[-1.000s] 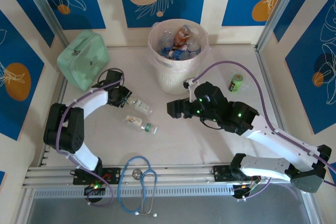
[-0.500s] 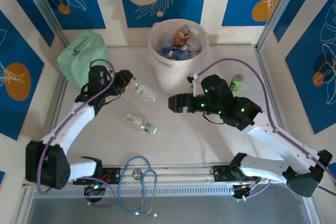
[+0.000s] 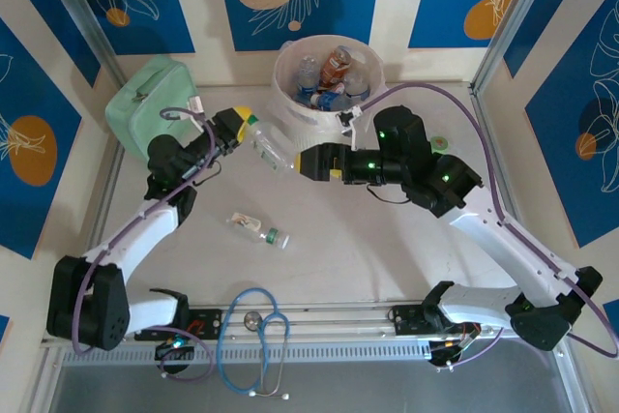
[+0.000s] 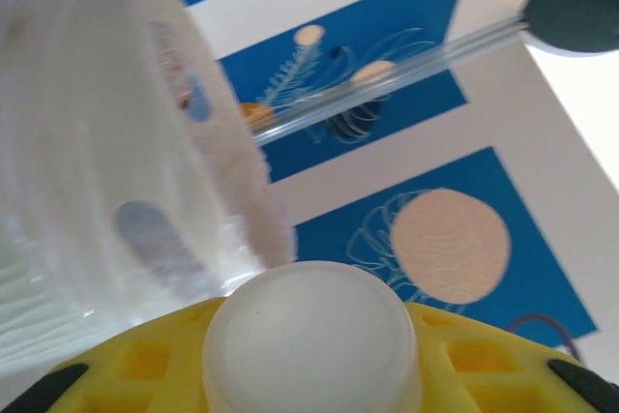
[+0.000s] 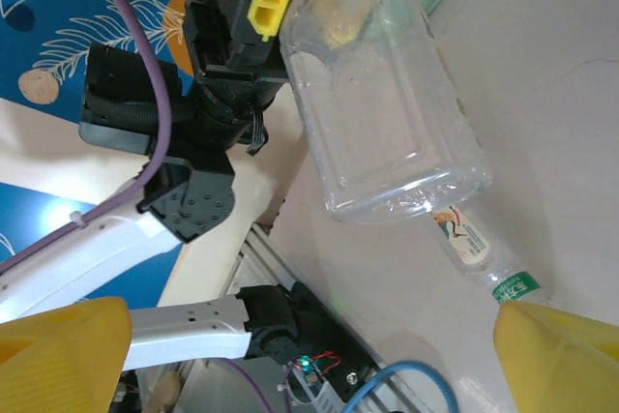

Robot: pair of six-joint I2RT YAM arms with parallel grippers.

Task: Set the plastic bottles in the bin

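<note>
My left gripper [image 3: 244, 126] is shut on the neck end of a clear plastic bottle [image 3: 268, 148], held off the table just left of the bin [image 3: 372, 65]. The same bottle [image 5: 377, 94] hangs in the right wrist view with its base toward the camera. A pale round end of the bottle [image 4: 309, 336] sits between the yellow fingers [image 4: 484, 365]. My right gripper [image 3: 304, 163] stands open and holds nothing, close to the held bottle's right. The cream-white bin holds several bottles. Another clear bottle [image 3: 259, 229] lies on the table, and a green bottle [image 3: 440, 142] shows behind my right arm.
A mint-green pouch [image 3: 145, 108] rests at the back left. A blue-tubed stethoscope [image 3: 256, 336] lies over the near rail. The bin's ribbed wall and liner [image 4: 97, 142] rise close at the left of the left wrist view.
My left arm has lifted its bottle off the table and carried it up and back toward the bin. My right gripper has moved up-left toward it and opened wider.
</note>
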